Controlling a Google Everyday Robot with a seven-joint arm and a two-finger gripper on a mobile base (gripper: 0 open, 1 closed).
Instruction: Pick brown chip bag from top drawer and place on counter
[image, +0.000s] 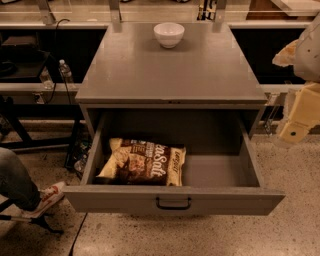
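The brown chip bag (144, 162) lies flat in the left half of the top drawer (220, 172), which is pulled fully open, its black handle (173, 203) at the front centre. The bag shows white "Sea Salt" lettering and tan edges. The counter (172, 70) is the grey cabinet top above the drawer. My gripper (295, 129) hangs at the far right edge of the view, to the right of the cabinet and level with the drawer's back. It is well away from the bag and nothing shows in it.
A white bowl (169, 34) stands at the back centre of the counter. A person's leg and shoe (47, 196) are on the speckled floor at the lower left. A water bottle (64, 72) and dark shelving stand to the left.
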